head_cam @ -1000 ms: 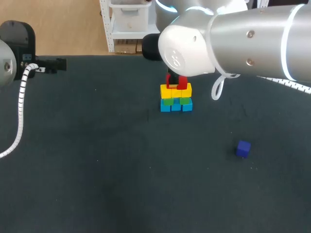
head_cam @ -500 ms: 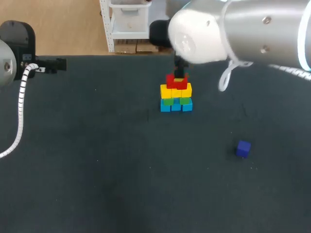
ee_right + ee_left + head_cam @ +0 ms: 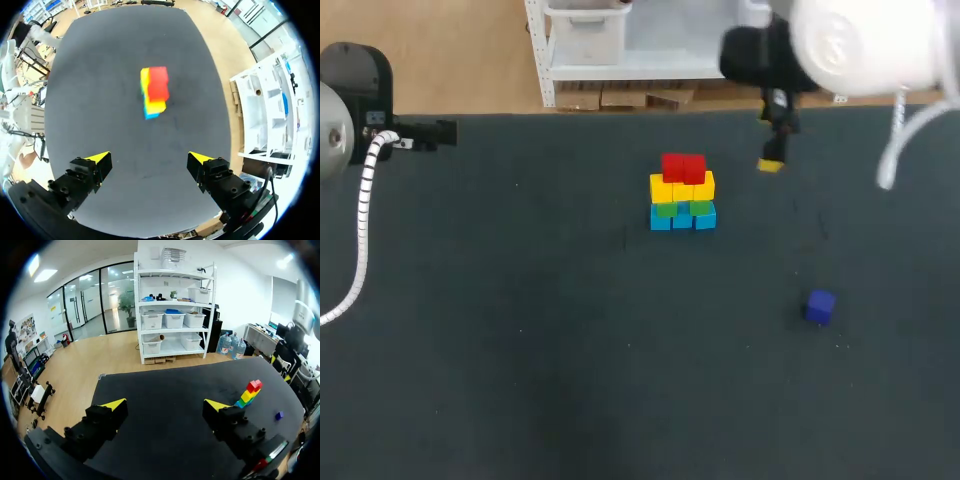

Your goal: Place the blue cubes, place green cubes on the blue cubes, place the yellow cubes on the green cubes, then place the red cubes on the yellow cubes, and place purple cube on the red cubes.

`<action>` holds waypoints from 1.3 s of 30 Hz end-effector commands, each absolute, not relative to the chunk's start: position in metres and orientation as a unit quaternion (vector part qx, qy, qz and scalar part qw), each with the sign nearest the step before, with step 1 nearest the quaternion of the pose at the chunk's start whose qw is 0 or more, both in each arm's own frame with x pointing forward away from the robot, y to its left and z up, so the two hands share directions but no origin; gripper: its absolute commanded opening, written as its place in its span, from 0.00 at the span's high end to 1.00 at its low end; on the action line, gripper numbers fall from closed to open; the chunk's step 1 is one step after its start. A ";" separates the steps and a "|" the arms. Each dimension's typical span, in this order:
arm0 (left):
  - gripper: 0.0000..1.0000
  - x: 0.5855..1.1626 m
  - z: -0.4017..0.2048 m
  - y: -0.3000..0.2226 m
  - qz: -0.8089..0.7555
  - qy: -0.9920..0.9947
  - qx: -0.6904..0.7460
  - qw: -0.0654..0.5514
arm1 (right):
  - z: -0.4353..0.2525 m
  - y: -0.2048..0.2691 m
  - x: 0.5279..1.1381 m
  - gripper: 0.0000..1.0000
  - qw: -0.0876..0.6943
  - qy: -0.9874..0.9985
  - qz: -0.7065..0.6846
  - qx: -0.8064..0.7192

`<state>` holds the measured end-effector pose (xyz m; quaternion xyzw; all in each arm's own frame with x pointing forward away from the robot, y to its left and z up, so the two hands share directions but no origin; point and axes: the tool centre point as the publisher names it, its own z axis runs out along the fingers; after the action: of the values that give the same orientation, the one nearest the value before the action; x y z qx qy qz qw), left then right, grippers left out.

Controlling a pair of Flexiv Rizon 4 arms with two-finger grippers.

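A dark counter (image 3: 520, 350) fills the head view. The right gripper (image 3: 772, 163) hangs near the stack (image 3: 682, 192), to one side of it. The stack's visible face shows three blue cubes (image 3: 682, 219), two green cubes (image 3: 666, 208), three yellow cubes (image 3: 682, 189) and two red cubes (image 3: 682, 166). One purple cube (image 3: 820, 306) lies alone, well apart from that gripper.

In the left wrist view the left gripper (image 3: 165, 405) is spread wide with nothing in it. The stack and purple cube sit far ahead, off to one side.

In the right wrist view the right gripper's fingers gape empty, with the stack ahead of them.

The red layer looks done. Next, the purple cube wants fetching and setting squarely across both reds.
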<state>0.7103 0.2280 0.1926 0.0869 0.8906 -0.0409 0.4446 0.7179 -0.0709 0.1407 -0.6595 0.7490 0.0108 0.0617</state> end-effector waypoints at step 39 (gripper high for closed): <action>0.00 0.710 0.192 0.228 -0.042 0.890 0.087 0.445 | 0.002 -0.127 0.574 0.00 0.061 0.773 0.001 -0.632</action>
<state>0.7103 0.2280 0.1926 0.0869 0.8906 -0.0409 0.4446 0.5692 -0.1294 0.0086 -0.6331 0.7716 0.0026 0.0613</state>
